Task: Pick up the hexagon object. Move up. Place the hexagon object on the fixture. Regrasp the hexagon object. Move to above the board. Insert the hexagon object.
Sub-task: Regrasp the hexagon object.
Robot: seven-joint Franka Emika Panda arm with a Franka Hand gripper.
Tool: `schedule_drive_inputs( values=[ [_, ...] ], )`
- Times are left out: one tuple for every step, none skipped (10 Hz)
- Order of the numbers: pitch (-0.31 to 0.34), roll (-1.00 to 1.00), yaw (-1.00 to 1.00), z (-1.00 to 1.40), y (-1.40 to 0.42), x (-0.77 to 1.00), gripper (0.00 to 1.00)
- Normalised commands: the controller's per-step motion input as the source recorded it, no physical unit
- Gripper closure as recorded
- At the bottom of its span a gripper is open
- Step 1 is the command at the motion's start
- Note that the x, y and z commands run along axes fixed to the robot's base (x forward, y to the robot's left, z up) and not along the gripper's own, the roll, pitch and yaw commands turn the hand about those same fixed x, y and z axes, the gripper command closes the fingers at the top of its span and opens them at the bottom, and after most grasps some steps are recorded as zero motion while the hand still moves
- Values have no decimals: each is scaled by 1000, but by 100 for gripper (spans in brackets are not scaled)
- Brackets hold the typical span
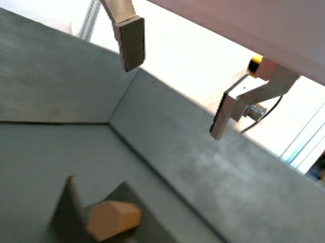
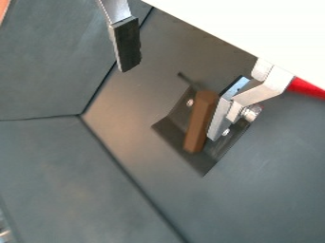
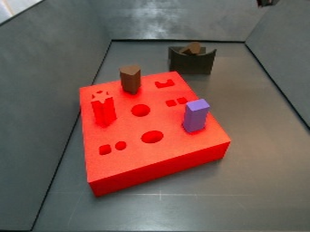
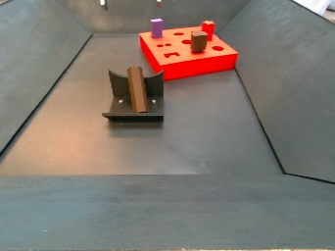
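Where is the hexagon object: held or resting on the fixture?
Resting on the fixture: the hexagon object leans in its notch, while the open gripper holds nothing.

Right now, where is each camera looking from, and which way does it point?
Wrist view: on the arm, looking down past the open claw at the hexagon object resting on the fixture.
Wrist view: also on the arm, showing the claw above the fixture, with the board's corner.
Side view: near the board, facing the fixture beyond; no claw clearly seen.
Side view: near the fixture, board beyond; no claw clearly seen.
Shared: all see the fixture.
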Motion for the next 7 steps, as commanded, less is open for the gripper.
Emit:
schedule_drive_inputs(
  values=[
    [106, 733, 60, -16, -40, 91, 0],
    [121, 477, 82, -19, -40, 94, 0],
    [118, 321, 100, -12, -32, 91, 0],
    [102, 228, 120, -5, -25, 78, 0],
    [62, 183, 188, -1000, 75, 31, 0],
    [33, 165, 197, -1000, 74, 38, 0],
    [8, 151, 188, -1000, 67, 46, 0]
  ],
)
